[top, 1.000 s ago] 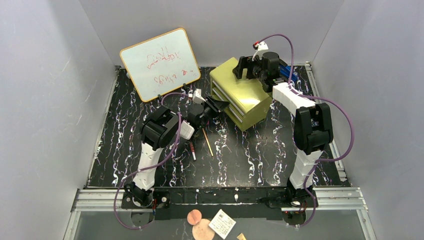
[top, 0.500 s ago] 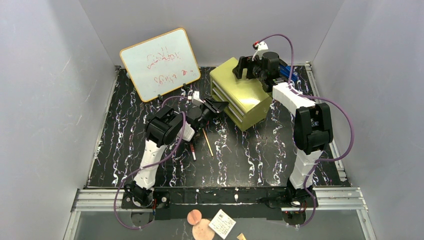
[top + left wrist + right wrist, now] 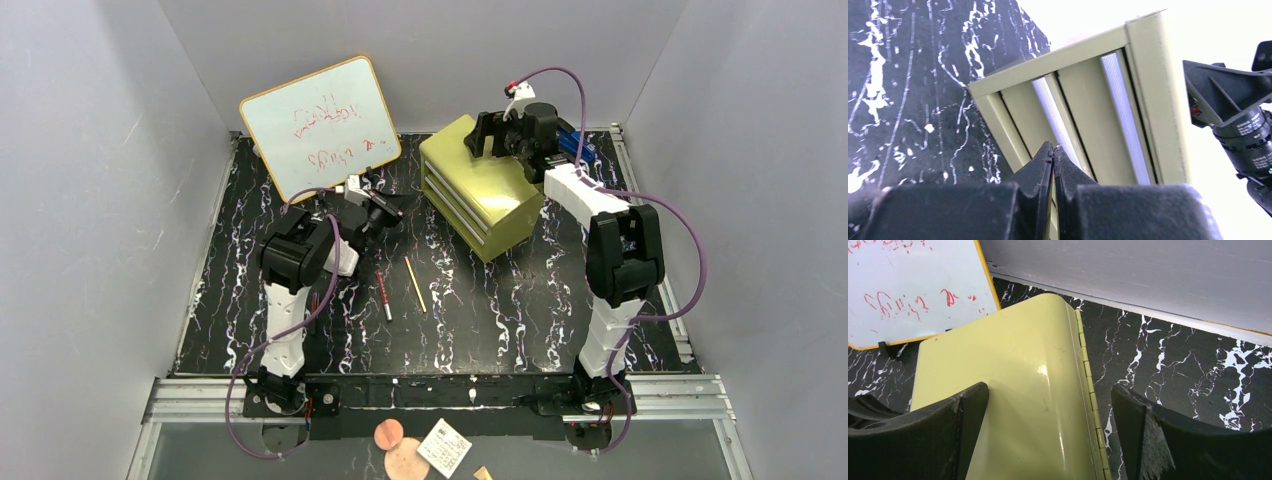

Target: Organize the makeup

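Black marbled table (image 3: pixel 520 320), slim dark-red pencil (image 3: pixel 384 296), tan pencil (image 3: pixel 415 285), left jaws clenched, right jaws spread.

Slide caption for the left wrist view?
Left hand shut, holding nothing, aimed at the front of the olive-yellow drawer chest.

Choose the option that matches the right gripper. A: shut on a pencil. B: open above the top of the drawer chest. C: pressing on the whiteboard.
B: the right wrist view shows the right gripper with its fingers wide apart and the top of the olive-yellow drawer chest below and between them.
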